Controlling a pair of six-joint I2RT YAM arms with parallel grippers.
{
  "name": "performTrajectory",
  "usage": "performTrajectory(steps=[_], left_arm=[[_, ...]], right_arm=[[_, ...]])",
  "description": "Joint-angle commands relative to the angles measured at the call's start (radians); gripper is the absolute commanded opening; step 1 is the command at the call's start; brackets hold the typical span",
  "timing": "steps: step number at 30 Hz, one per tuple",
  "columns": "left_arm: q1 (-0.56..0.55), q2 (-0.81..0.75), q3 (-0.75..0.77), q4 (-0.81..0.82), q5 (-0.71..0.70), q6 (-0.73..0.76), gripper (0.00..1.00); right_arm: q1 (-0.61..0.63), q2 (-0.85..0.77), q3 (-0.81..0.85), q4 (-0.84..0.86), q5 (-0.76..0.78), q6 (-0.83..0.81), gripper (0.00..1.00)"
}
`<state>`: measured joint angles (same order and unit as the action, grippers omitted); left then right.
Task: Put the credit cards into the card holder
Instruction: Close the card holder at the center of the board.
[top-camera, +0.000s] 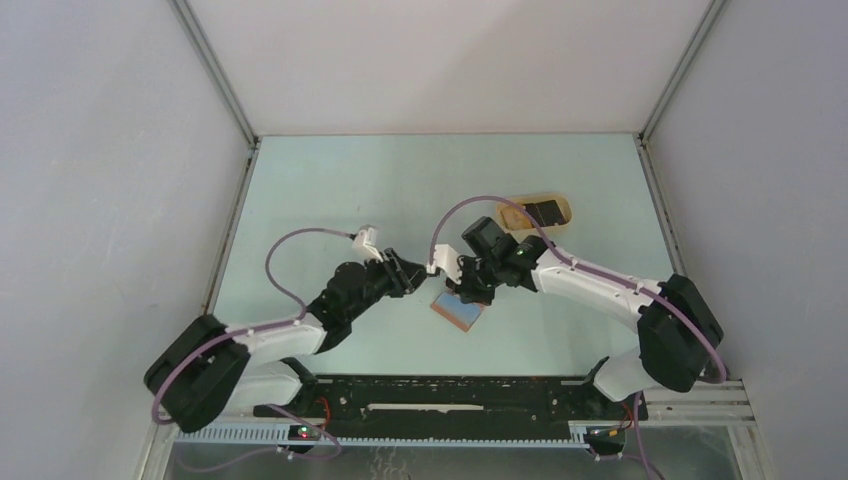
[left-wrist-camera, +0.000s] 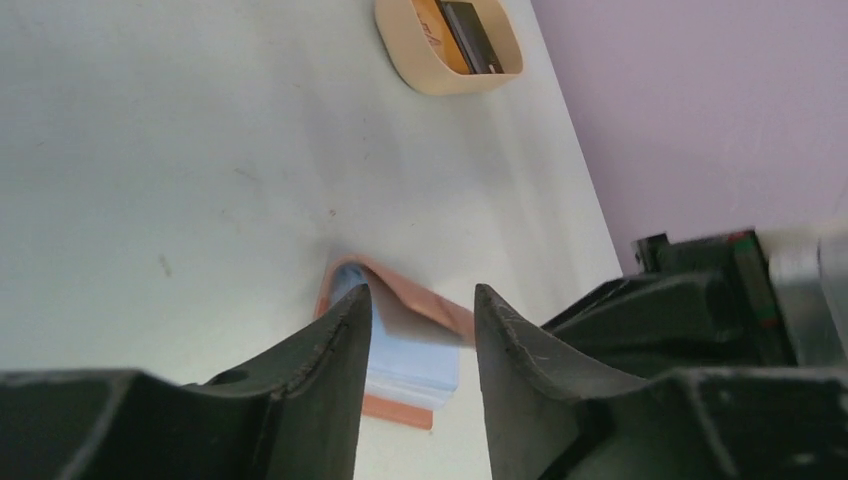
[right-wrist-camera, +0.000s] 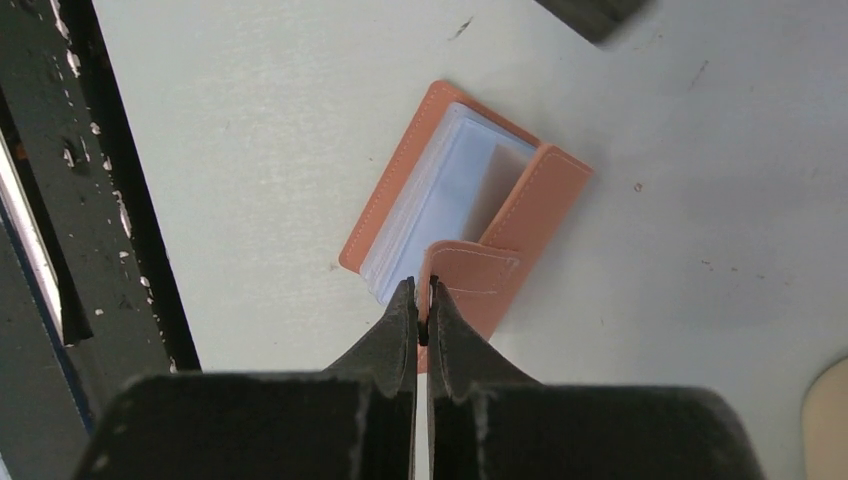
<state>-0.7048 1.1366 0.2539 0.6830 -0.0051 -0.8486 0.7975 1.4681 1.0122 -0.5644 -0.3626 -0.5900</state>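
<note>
In the left wrist view the near part of the card holder (left-wrist-camera: 412, 362) is hidden behind the fingers of the left claw (left-wrist-camera: 425, 292) and the tray (left-wrist-camera: 420, 75) is cut off by the top edge, while the card holder's flap is pinched in the right claw (right-wrist-camera: 421, 288).

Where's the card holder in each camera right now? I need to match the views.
Top external: card holder at centre, under the arms' tips.
Left wrist: low centre, behind the left fingers.
Right wrist: centre, open, above the right fingers.
Shared landmark: tan tray, top of left wrist; probably right wrist's pale bottom-right corner.
</note>
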Motion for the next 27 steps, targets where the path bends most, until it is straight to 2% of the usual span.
performTrajectory(steps=[1, 11, 17, 21, 27], left_arm=[[0.033, 0.145, 0.096, 0.15, 0.132, -0.028, 0.44], [0.059, 0.371, 0.18, 0.27, 0.336, -0.059, 0.23], [0.058, 0.485, 0.172, 0.421, 0.428, -0.136, 0.13], [0.054, 0.56, 0.159, 0.531, 0.458, -0.196, 0.09], [0.034, 0.628, 0.165, 0.527, 0.455, -0.223, 0.05]], right_arm=[[0.048, 0.031, -0.019, 0.028, 0.069, -0.038, 0.0], [0.122, 0.106, -0.024, 0.038, 0.128, -0.051, 0.0], [0.148, 0.134, -0.024, 0.056, 0.179, -0.049, 0.0], [0.163, 0.152, -0.025, 0.058, 0.199, -0.051, 0.0], [0.169, 0.159, -0.024, 0.059, 0.213, -0.054, 0.0]])
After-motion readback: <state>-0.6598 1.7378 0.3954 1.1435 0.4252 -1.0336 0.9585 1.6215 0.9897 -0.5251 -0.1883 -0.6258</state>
